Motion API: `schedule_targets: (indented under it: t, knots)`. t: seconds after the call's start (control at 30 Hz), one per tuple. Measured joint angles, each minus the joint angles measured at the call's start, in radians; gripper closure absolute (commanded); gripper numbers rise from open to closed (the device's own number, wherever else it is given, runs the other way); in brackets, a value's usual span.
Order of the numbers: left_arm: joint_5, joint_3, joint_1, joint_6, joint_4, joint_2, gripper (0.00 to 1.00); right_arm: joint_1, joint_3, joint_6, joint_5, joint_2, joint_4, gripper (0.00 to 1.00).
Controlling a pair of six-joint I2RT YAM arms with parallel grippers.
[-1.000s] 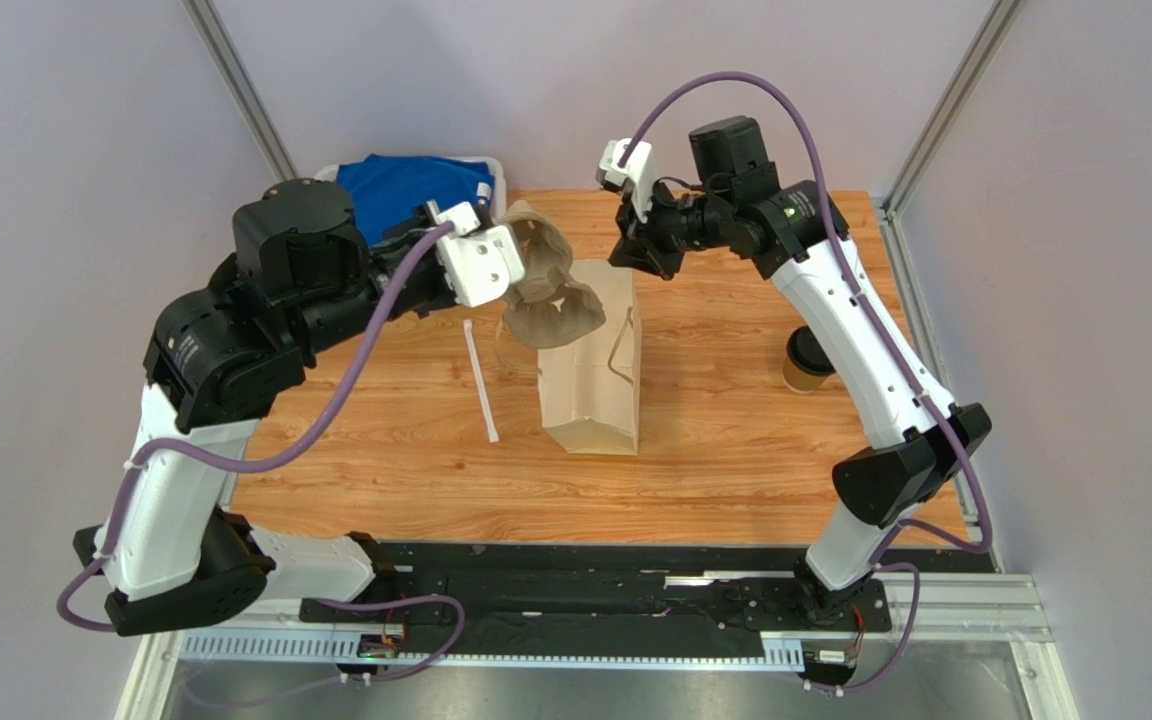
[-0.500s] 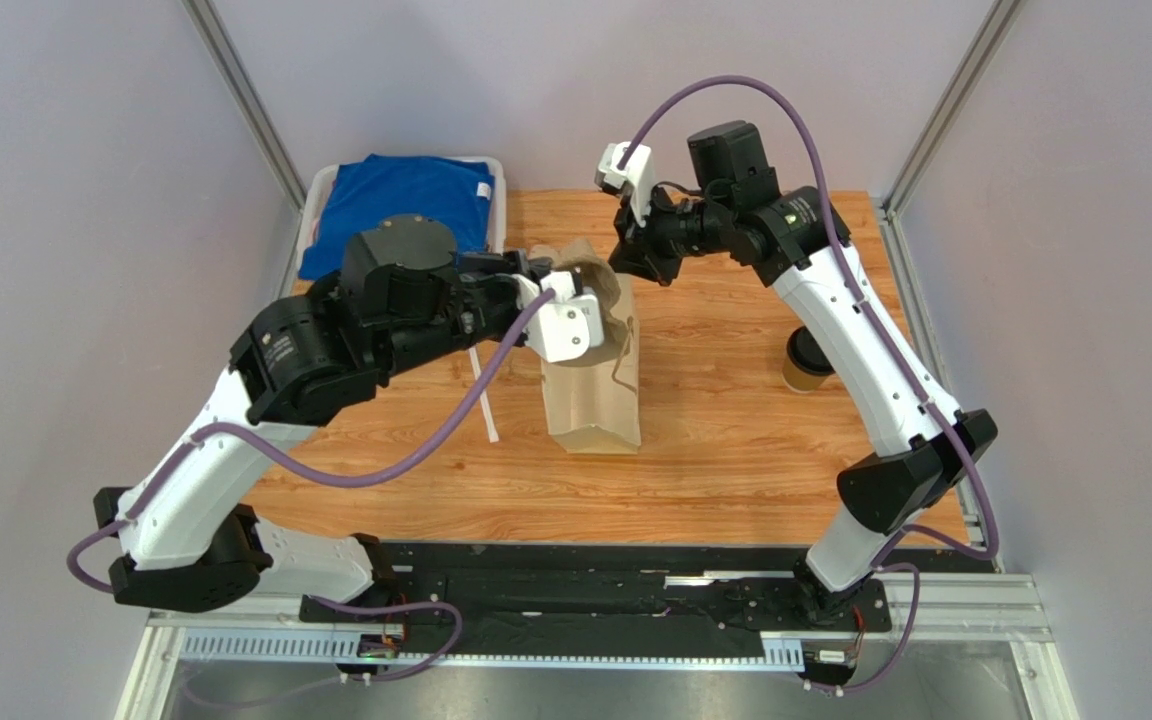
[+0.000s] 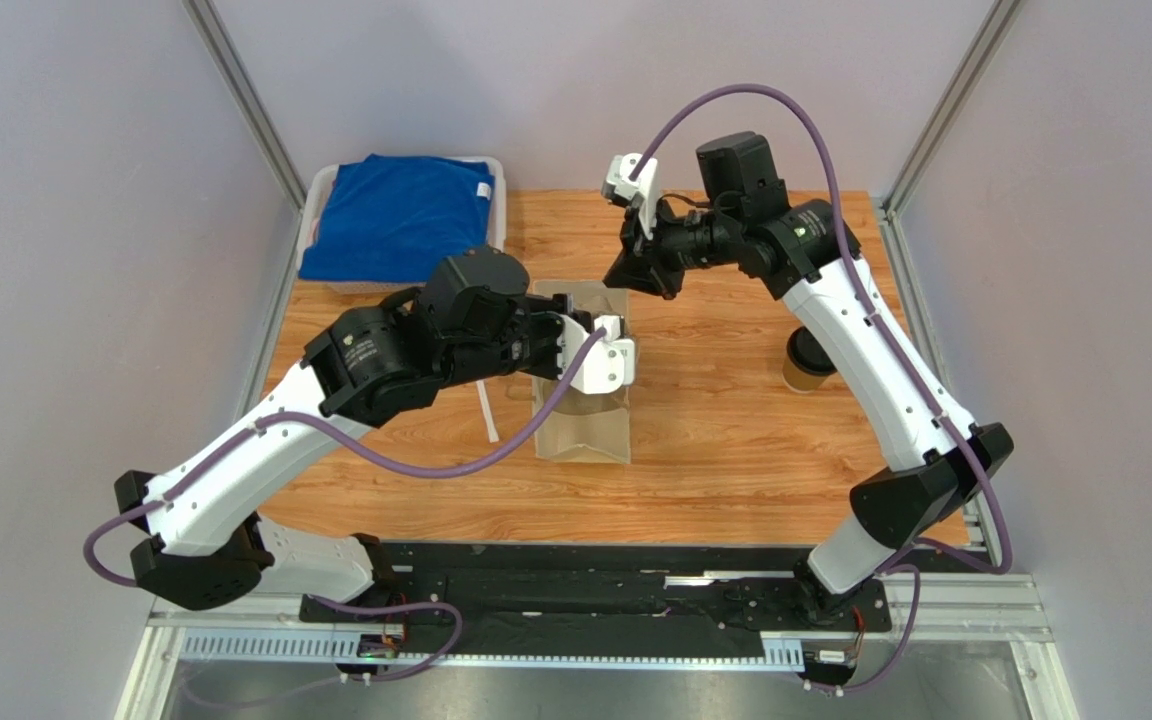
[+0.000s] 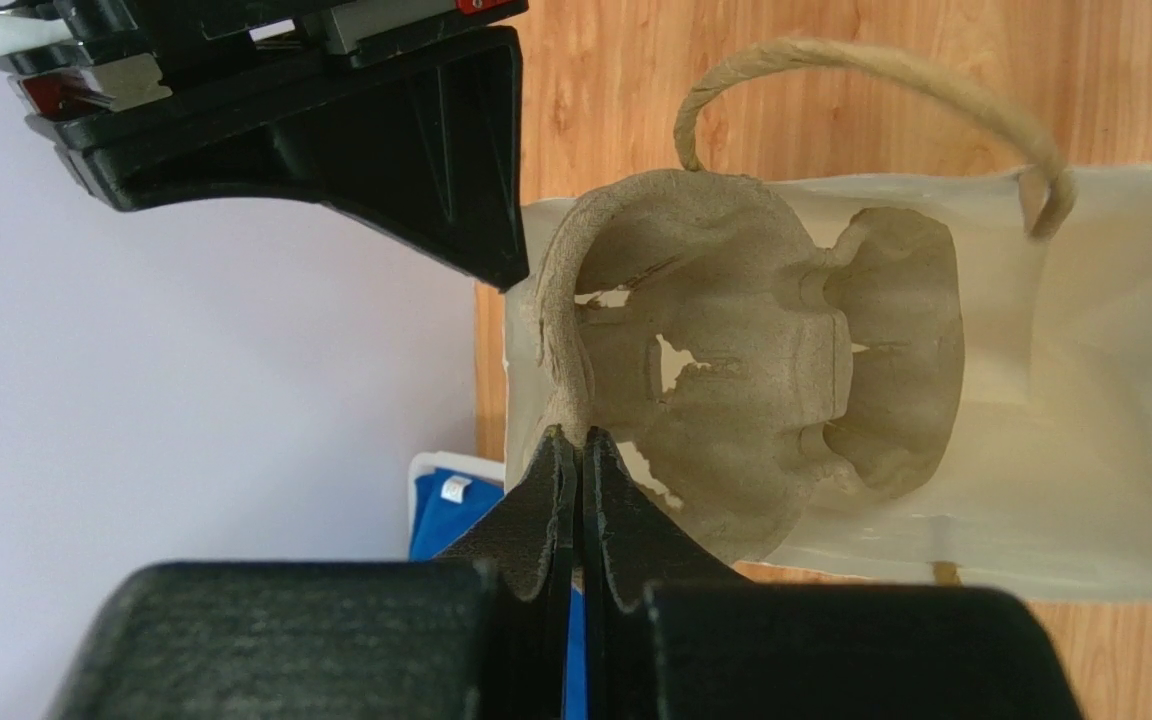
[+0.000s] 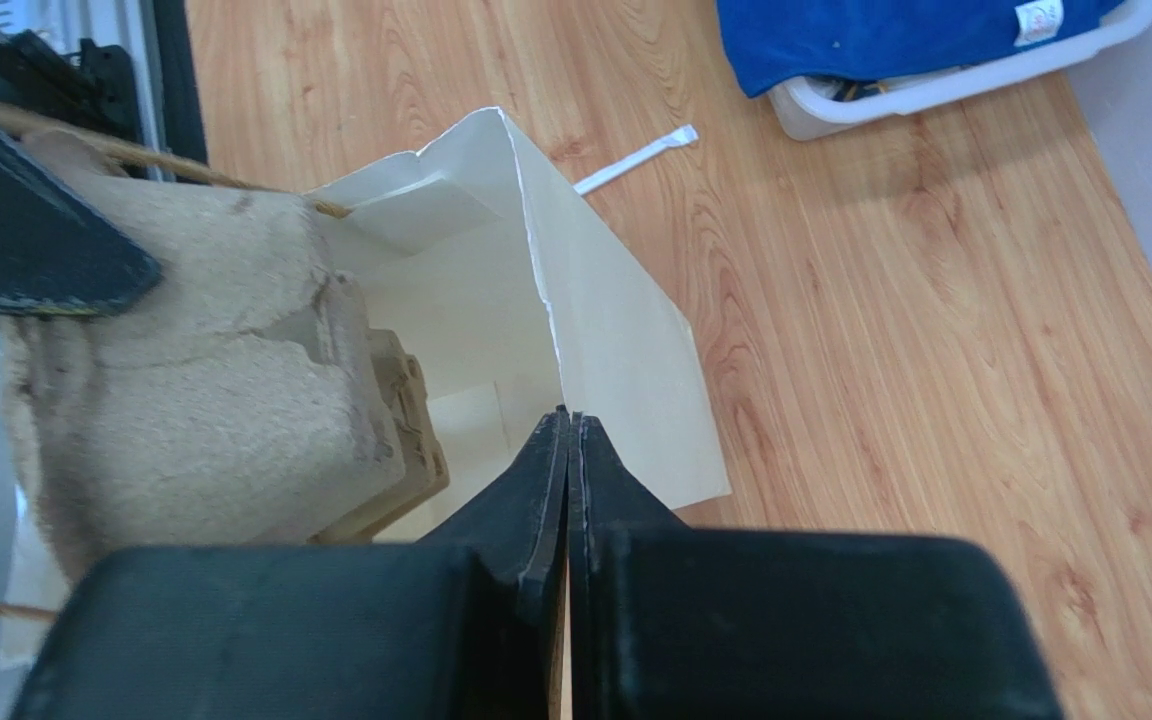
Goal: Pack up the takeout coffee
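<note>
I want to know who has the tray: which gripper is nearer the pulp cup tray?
Left. The left gripper is shut on the pulp cup tray at its rim, in the mouth of the paper bag. The right gripper pinches the bag's rim, beside the tray.

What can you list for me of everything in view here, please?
table: one, wood, under everything
bag: one, tan paper, table centre, mouth open
tray: one, grey-brown pulp, in the bag's mouth
coffee: one, brown cup with black lid, table's right side, beside the right arm
straw: one, white, flat on the table left of the bag
cloth: one, blue, in the bin
bin: one, white, far left corner
left arm: one, white and black, reaching to the bag
right arm: one, white and black, reaching to the bag's far side
left claw: one, black, shut on the tray's rim
right claw: one, black, shut on the bag's rim
</note>
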Motion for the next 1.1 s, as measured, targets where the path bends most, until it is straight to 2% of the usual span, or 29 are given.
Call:
schedule_targets:
  t: [0.43, 0.73, 1.1]
  knots:
    - [0.063, -0.014, 0.007, -0.059, -0.003, 0.066, 1.00, 0.000, -0.059, 0.010, -0.121, -0.034, 0.003, 1.00]
    - [0.071, -0.055, 0.071, -0.090, -0.001, 0.090, 1.00, -0.002, -0.071, 0.035, -0.137, -0.037, -0.005, 1.00]
    - [0.108, -0.055, 0.081, -0.096, -0.002, 0.113, 1.00, -0.018, -0.071, 0.074, -0.184, -0.020, -0.008, 1.00]
